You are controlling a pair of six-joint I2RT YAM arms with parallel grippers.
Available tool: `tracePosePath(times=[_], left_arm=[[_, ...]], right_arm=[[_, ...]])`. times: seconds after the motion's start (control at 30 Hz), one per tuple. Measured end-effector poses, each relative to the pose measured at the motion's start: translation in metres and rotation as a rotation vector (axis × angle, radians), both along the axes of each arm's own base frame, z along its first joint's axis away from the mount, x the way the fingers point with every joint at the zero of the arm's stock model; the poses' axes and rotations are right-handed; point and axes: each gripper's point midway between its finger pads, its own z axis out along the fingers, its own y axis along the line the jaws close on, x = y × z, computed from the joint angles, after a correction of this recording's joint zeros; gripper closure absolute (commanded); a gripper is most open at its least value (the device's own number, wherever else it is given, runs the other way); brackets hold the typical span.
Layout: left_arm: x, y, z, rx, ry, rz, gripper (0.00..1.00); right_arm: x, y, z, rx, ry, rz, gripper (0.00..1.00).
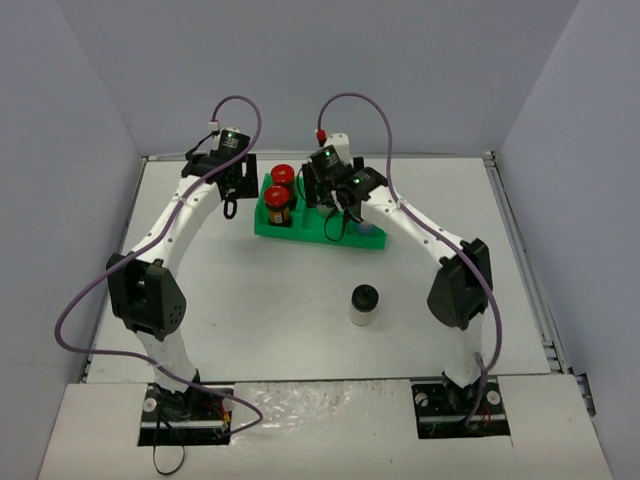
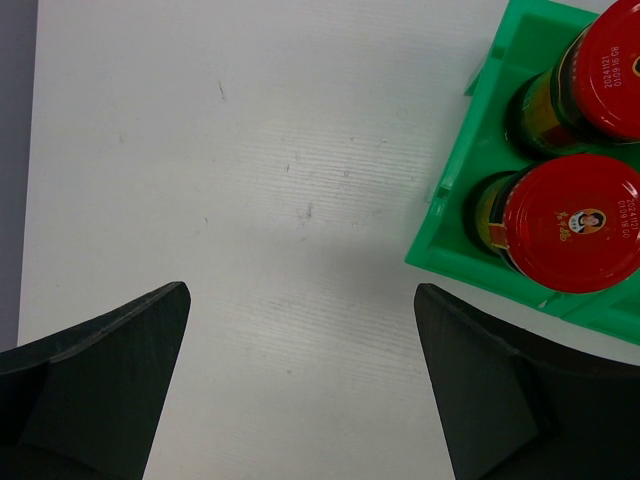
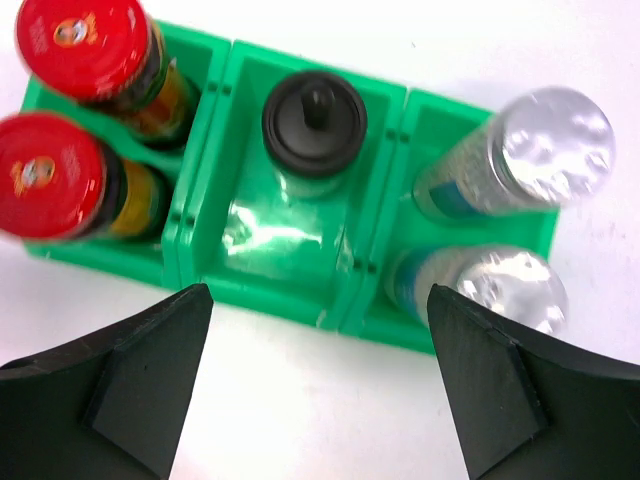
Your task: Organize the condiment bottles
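Note:
The green tray (image 1: 305, 228) stands at the back middle of the table. Two red-capped jars (image 3: 60, 180) (image 2: 570, 222) fill its left compartment. One black-capped jar (image 3: 314, 122) stands at the back of the middle compartment. Two silver-capped jars (image 3: 555, 135) fill the right one. A second black-capped jar (image 1: 364, 304) stands alone on the table nearer the front. My right gripper (image 3: 318, 300) is open and empty above the tray's near edge (image 3: 290, 298). My left gripper (image 2: 302, 290) is open and empty over bare table left of the tray (image 2: 460, 250).
Grey walls enclose the white table (image 1: 250, 320) on three sides. The right arm's cable (image 1: 360, 110) loops above the tray. The arm bases sit at the near edge.

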Motion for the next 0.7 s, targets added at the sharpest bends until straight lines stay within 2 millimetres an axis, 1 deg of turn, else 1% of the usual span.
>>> tracePosePath(times=[0.1,0.17,0.2,0.23,0.3,0.43,0.5,0.57,0.63,0.7], left_arm=[[-0.003,0.001,-0.001,0.001,0.004,0.0,0.06],[-0.006,0.002,-0.003,0.003,0.007,0.0,0.06],[-0.007,0.002,-0.004,0.002,0.008,0.001,0.06],[-0.007,0.002,-0.005,0.002,0.009,0.001,0.06],[-0.008,0.003,-0.008,0.004,0.016,0.0,0.06],[-0.012,0.003,-0.016,0.008,0.035,-0.001,0.06],[-0.012,0.003,-0.017,0.007,0.036,-0.002,0.06],[-0.011,0.003,-0.016,0.006,0.033,-0.003,0.06],[-0.011,0.002,-0.016,0.005,0.031,-0.003,0.06],[-0.011,0.002,-0.016,0.004,0.031,-0.003,0.06]], right_arm=[[-0.041,-0.014,0.008,0.009,0.037,0.013,0.13],[-0.069,-0.026,0.006,0.004,0.068,0.02,0.13],[-0.083,-0.029,0.001,0.004,0.085,0.026,0.13],[-0.096,-0.032,-0.005,0.001,0.105,0.033,0.13],[-0.126,-0.037,-0.025,-0.024,0.166,0.048,0.12],[-0.17,-0.041,-0.071,-0.07,0.277,0.079,0.11],[-0.184,-0.047,-0.09,-0.094,0.327,0.078,0.1],[-0.193,-0.055,-0.101,-0.106,0.354,0.061,0.08],[-0.196,-0.061,-0.104,-0.105,0.362,0.044,0.08],[-0.197,-0.063,-0.101,-0.084,0.35,0.027,0.09]])
